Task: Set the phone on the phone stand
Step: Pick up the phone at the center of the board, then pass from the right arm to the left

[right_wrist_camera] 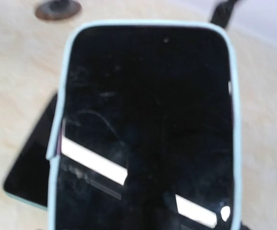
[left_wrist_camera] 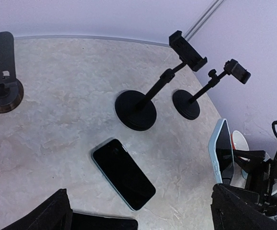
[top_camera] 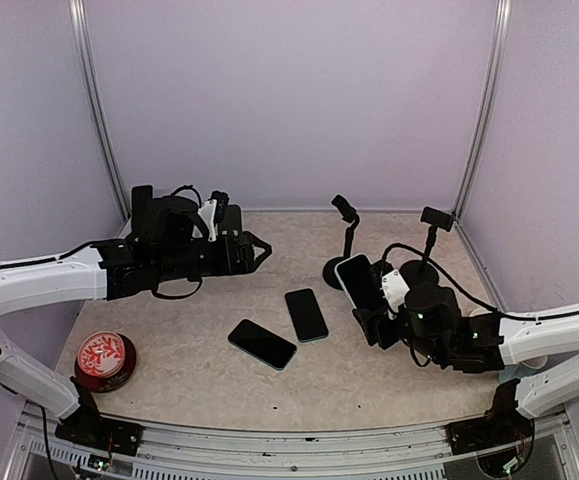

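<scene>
A phone [top_camera: 357,282] in a pale blue case is held upright by the right gripper [top_camera: 372,318], right of centre, just beside the phone stand [top_camera: 349,240]. The left gripper [top_camera: 260,250], upper left, is spread wide, holding nothing.

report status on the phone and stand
Left gripper open, empty. Right gripper holds phone upright beside phone stand, not yet on it. Two other phones flat, out of the way.
</scene>
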Motion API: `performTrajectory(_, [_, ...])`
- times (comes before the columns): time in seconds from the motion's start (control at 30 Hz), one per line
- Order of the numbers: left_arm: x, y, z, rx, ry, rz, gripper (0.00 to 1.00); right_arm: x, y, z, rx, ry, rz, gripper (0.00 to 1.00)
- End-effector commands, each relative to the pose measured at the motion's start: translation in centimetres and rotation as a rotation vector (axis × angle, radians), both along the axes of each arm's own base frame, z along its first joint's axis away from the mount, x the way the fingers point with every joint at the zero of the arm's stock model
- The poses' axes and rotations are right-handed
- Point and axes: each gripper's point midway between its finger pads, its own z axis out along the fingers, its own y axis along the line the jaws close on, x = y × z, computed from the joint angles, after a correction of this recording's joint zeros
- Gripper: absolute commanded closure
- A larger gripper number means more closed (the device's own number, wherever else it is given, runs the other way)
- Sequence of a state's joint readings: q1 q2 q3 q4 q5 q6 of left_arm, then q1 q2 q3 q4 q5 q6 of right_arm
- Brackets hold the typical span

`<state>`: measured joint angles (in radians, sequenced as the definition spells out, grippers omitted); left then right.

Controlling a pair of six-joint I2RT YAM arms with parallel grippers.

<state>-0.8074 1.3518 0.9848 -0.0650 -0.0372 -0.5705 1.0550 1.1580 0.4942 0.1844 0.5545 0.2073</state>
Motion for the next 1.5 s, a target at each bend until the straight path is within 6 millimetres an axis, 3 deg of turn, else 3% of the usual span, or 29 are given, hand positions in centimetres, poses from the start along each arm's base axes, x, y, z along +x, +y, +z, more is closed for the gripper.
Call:
performTrajectory(0.0, [-1.4, -3.6, 1.5, -0.097, -0.017, -0.116, 0.02, -0.4, 1.8, 4.8, 0.097, -0.157, 0.056, 0.29])
performTrajectory(0.3, [-4.4, -8.6, 2.9, -0.180, -0.052, -0.300, 0.06, -2.5, 5.0, 7.7, 0.115, -0.250, 0.167, 0.29])
performTrajectory(0.53, [-6.0, -10.1, 4.1, -0.254, -0.066, -0.408, 0.13, -3.7, 6.8, 8.9, 0.106, -0.292, 0.221, 0.29])
performTrajectory(0.83, [-7.3, -11.4, 3.4, -0.279, -0.038, -0.491, 0.25, -4.9, 8.0, 9.4, 0.104, -0.327, 0.268, 0.29])
performTrajectory(1.23, [-7.6, -12.5, 2.6, -0.287, -0.009, -0.523, 0.71, -5.0, 8.5, 9.1, 0.078, -0.334, 0.264, 0.28])
performTrajectory(1.47, [-7.4, -12.4, 2.2, -0.270, -0.005, -0.503, 0.88, -5.0, 8.5, 8.9, 0.074, -0.334, 0.264, 0.27])
